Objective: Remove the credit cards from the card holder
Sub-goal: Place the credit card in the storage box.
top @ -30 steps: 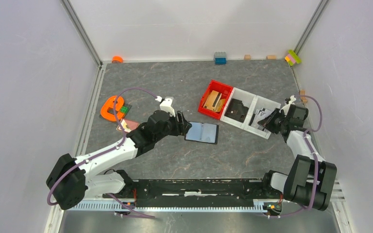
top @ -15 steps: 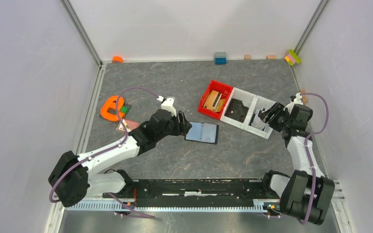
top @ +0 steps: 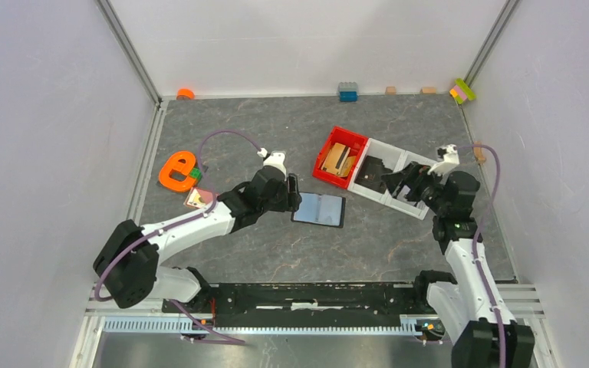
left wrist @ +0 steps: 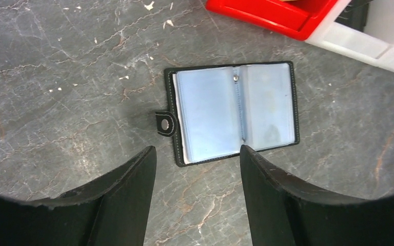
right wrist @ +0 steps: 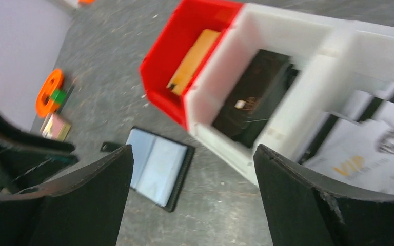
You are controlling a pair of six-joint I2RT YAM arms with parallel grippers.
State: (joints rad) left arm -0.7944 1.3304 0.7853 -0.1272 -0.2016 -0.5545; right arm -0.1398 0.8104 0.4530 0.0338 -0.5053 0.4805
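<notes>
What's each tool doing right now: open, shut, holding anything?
Left tool: open, empty, just short of the open card holder.
Right tool: open, empty, over the white bins.

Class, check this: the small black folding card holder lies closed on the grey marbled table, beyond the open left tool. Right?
No. The left wrist view shows the black folding card holder lying open, pale blue-grey inside up, on the grey marbled table beyond the open left tool.
</notes>
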